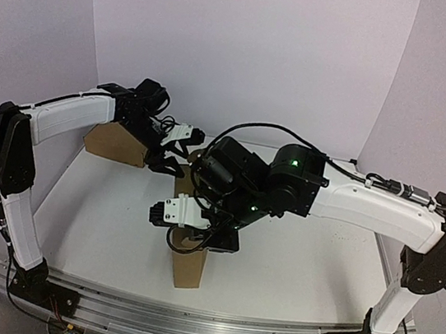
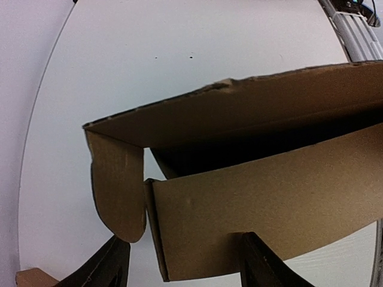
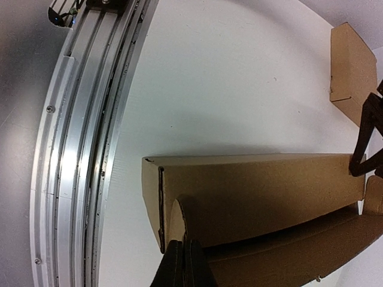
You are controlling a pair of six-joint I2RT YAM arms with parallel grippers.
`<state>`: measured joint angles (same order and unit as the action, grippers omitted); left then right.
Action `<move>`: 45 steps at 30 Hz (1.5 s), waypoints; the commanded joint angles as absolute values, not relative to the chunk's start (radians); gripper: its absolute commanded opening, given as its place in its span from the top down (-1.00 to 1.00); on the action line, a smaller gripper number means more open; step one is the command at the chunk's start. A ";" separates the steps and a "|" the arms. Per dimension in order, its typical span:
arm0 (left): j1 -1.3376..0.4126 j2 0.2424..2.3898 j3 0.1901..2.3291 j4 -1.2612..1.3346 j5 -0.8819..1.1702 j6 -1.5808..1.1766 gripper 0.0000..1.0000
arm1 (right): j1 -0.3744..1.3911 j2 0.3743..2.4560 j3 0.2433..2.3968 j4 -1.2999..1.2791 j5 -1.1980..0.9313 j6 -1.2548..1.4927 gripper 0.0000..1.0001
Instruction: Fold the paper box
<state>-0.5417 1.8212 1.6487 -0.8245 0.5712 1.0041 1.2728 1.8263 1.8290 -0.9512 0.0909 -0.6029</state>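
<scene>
Left wrist view has the left gripper (image 2: 185, 240) with its two fingers (image 2: 114, 266) spread wide. The paper box (image 2: 269, 203) sits directly ahead of them, and the lower edge of its long front wall lies between the fingertips without being clamped by either. Beyond that wall an upper panel leans over a dark hollow. Off the left finger, a round-cornered side flap (image 2: 116, 191) hangs loose at the box's corner, not tucked in.

On the right wrist view the right gripper (image 3: 184, 254) has its fingers pressed together, their tips against the near end of the box beside a small rounded tab (image 3: 175, 221). Whether any cardboard is caught between them cannot be told. A second cardboard box (image 3: 353, 66) lies well ahead and to the right of that gripper, apart from the work, on the white table (image 3: 227, 78).

The box looks partly formed, with walls raised but the end flap and lid still unfastened, so the step in hand appears to be shaping the far end. The next move probably calls for the left gripper to shift toward the loose side flap and fold it inward while the right gripper steadies the other end. If that end slips, the walls may spring open.
</scene>
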 commanded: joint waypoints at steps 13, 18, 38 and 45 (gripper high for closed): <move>-0.409 1.656 1.495 -0.845 0.928 1.209 -0.62 | 1.247 1.859 1.839 -0.986 0.065 -0.670 1.00; -0.395 1.622 1.432 -0.805 0.935 1.249 -0.68 | 1.247 1.867 1.849 -0.985 0.047 -0.671 1.00; -0.632 1.269 0.937 -0.462 0.868 1.508 -0.79 | 1.247 1.889 1.879 -0.980 -0.025 -0.703 1.00; -0.666 1.387 1.033 -0.544 0.902 1.474 -0.59 | 1.247 1.878 1.869 -0.965 -0.057 -0.725 1.00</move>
